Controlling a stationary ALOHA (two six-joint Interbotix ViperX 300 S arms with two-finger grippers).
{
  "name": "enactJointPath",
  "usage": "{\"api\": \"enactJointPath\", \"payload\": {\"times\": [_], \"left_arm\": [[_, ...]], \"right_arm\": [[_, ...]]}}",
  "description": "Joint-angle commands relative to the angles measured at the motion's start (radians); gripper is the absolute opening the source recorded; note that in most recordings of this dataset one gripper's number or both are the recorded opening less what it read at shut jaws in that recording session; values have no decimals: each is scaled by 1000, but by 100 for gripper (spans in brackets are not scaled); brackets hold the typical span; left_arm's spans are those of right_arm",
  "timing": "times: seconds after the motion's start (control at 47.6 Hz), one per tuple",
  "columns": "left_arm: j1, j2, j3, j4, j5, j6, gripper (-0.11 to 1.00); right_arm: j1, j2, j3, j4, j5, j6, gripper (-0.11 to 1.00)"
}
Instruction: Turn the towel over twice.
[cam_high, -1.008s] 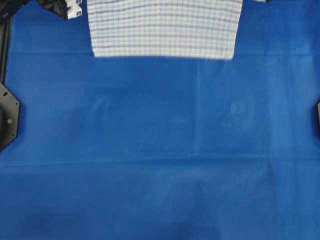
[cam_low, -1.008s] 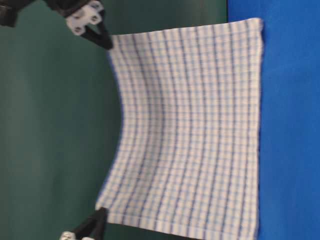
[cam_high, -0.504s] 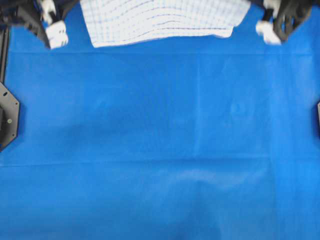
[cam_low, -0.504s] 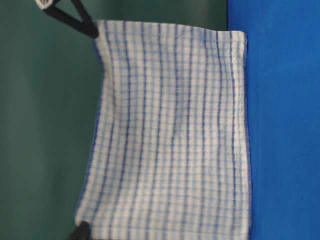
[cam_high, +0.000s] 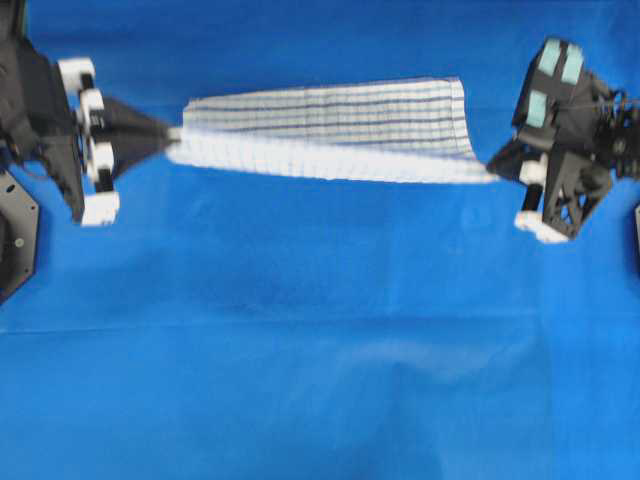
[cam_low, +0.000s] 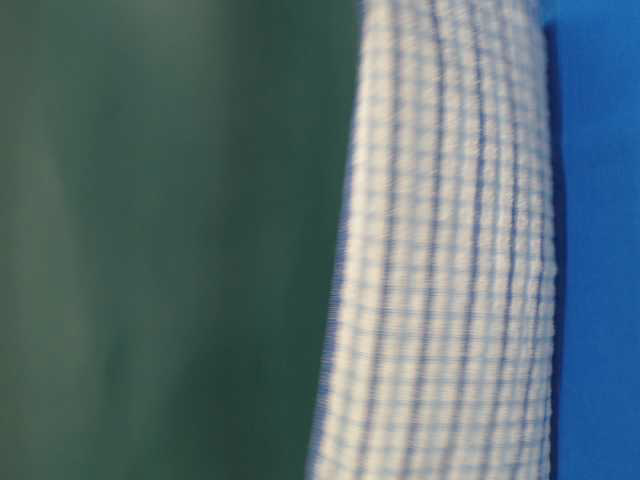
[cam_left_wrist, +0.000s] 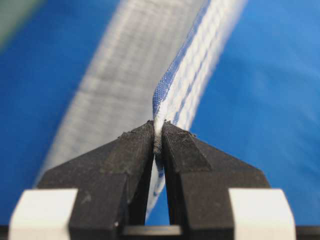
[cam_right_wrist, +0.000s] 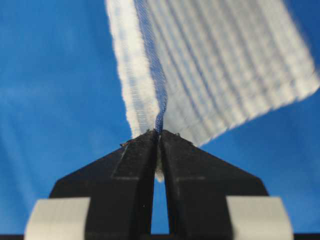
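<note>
The towel (cam_high: 330, 125), white with blue stripes and a faint check weave, hangs stretched between both grippers above the blue cloth. My left gripper (cam_high: 172, 133) is shut on its left corner, and my right gripper (cam_high: 494, 170) is shut on its right corner. In the left wrist view the black fingertips (cam_left_wrist: 140, 142) pinch the towel's hemmed edge (cam_left_wrist: 172, 95). The right wrist view shows the towel (cam_right_wrist: 210, 70) clamped at its corner between the jaws of that gripper (cam_right_wrist: 158, 134). The table-level view has the towel (cam_low: 450, 250) close up and blurred.
A plain blue cloth (cam_high: 320, 330) covers the whole table. A black arm base (cam_high: 15, 235) sits at the left edge. A dark green backdrop (cam_low: 170, 240) stands behind the table.
Both grippers have swung the towel from the far edge toward the middle of the table and lowered it; its striped face now shows between and behind them.
</note>
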Motion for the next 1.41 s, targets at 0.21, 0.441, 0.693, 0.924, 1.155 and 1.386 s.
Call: {"api": "enactJointPath", "payload": {"times": [0.21, 0.441, 0.693, 0.924, 1.155, 1.386], "left_arm": [[-241, 84, -5, -2, 138, -14, 4], [-345, 158, -9, -3, 152, -18, 4], [-371, 218, -21, -5, 170, -20, 4], [-382, 244, -37, -5, 192, -18, 4], [-373, 245, -38, -5, 222, -6, 4], [-364, 241, -66, -5, 219, -20, 25]], "right_arm": [[170, 95, 58, -3, -114, 199, 6], [268, 224, 34, -3, -172, 298, 6], [285, 281, 17, -3, -176, 305, 6], [285, 281, 25, -3, -176, 305, 6], [285, 291, 12, -3, -186, 305, 6], [284, 291, 8, -5, -192, 305, 19]]}}
